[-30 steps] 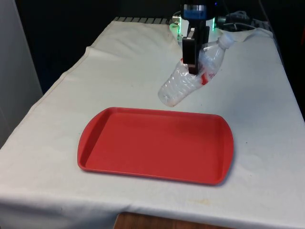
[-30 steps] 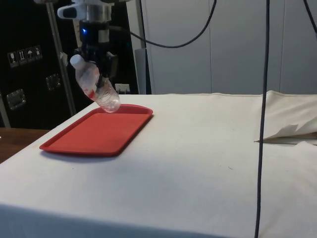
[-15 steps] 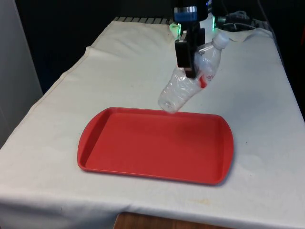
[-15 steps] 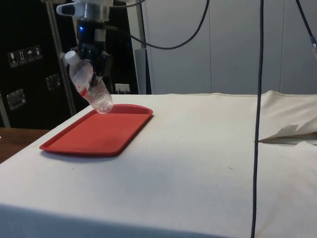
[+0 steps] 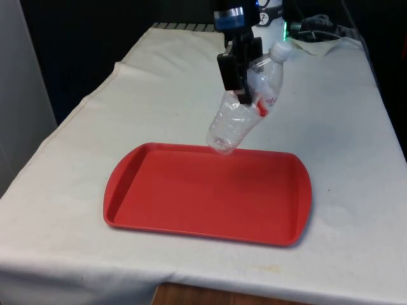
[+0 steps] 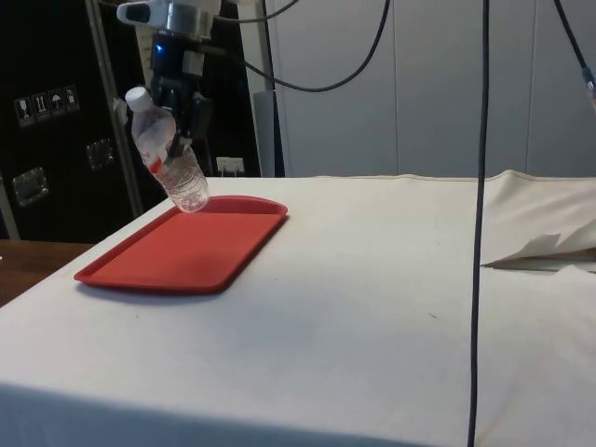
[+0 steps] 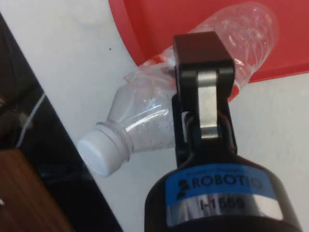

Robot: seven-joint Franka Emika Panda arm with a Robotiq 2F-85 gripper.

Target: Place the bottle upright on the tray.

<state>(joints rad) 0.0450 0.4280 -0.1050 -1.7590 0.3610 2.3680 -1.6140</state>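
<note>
A clear crumpled plastic bottle (image 5: 245, 111) with a white cap and a red label hangs tilted in the air, cap up and toward the front view's right. My gripper (image 5: 241, 86) is shut on the bottle's middle. Its base hovers well above the red tray (image 5: 203, 194). In the side view the bottle (image 6: 168, 158) leans over the tray, with the gripper (image 6: 182, 116) around it. In the wrist view one finger (image 7: 205, 92) crosses the bottle (image 7: 145, 118), and the tray (image 7: 159, 29) lies beneath.
White cloth (image 5: 159, 82) covers the table around the tray. Crumpled cloth and cables (image 5: 318, 38) lie at the far end near the robot's base. In the side view a dark cable (image 6: 482, 214) hangs down in front and a cloth fold (image 6: 545, 247) sits at the table's edge.
The gripper has carried the bottle toward the front view's left. The bottle now stands steeper, closer to upright.
</note>
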